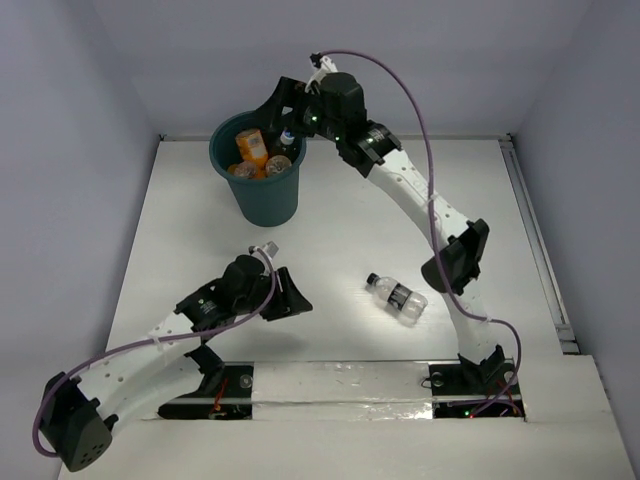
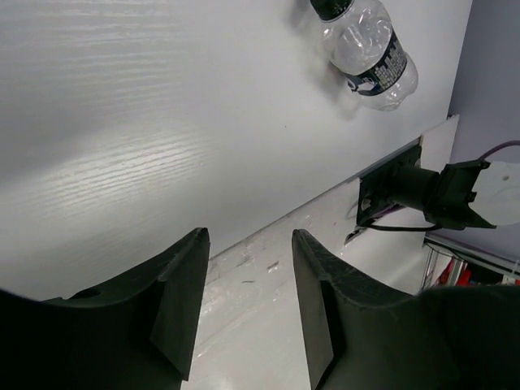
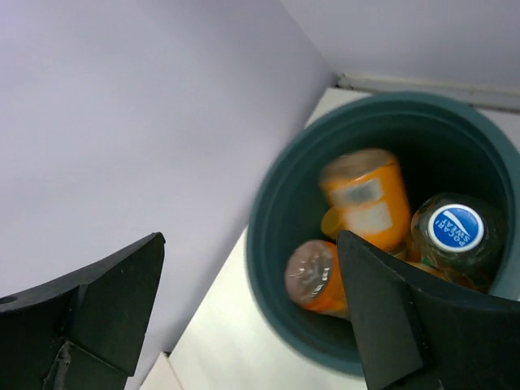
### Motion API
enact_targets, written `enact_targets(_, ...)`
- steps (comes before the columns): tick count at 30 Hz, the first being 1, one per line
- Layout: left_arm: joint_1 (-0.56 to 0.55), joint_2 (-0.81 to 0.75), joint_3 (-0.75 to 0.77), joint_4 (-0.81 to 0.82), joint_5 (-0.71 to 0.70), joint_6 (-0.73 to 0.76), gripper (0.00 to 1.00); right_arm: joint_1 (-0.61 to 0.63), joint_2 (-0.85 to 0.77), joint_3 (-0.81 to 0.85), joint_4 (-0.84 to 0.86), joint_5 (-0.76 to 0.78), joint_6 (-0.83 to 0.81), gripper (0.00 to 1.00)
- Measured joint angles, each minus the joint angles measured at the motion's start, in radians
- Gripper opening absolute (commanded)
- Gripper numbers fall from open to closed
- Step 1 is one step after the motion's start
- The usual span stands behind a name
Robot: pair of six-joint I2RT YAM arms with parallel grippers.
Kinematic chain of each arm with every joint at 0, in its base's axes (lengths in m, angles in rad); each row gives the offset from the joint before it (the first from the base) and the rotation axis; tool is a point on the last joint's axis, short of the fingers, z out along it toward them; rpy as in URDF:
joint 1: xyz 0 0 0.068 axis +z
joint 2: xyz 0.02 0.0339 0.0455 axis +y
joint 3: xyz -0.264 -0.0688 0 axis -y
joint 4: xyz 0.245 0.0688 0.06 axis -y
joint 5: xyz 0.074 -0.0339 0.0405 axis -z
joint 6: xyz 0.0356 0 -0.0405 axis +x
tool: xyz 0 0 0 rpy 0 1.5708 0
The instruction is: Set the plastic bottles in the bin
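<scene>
The table (image 1: 330, 225) is carrying the whole scene. The right arm (image 1: 420, 190) is reaching across it toward the far left, where the bin (image 1: 265, 200) is standing, while the left arm (image 1: 170, 345) is lying low near the front edge. Several bottles, orange ones (image 1: 250, 148) among them, are resting inside the bin. One clear bottle (image 1: 397, 299) is lying on its side on the table, well apart from the bin, with its long axis running diagonally and its cap pointing far-left. The right jaws are hanging wide apart and empty over the bin. The left jaws are standing partly apart and empty, the clear bottle lying to their right. Judging by position, the left jaws are the nearer pair.
</scene>
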Motion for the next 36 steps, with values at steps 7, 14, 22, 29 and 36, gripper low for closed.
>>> enact_targets(7,-0.122,0.132,0.104,0.027,-0.061,-0.008,0.52,0.0,-0.32,-0.238,0.043,0.016,-0.079,0.13)
enact_targets(14,-0.354,0.441,0.267,0.114,-0.163,-0.075,0.79,0.001,-0.788,-0.658,0.037,0.071,-0.185,0.15)
enact_targets(22,-0.452,0.676,0.427,0.186,-0.26,-0.252,0.93,0.005,-1.224,-1.074,-0.066,0.161,-0.219,0.87)
enact_targets(29,-0.453,0.771,0.445,0.224,-0.332,-0.453,0.99,0.005,-1.403,-1.241,-0.158,0.139,-0.193,0.89)
enact_targets(36,-0.453,0.996,0.667,0.219,-0.375,-0.533,0.99,0.005,-1.505,-1.252,-0.208,0.052,-0.177,0.89)
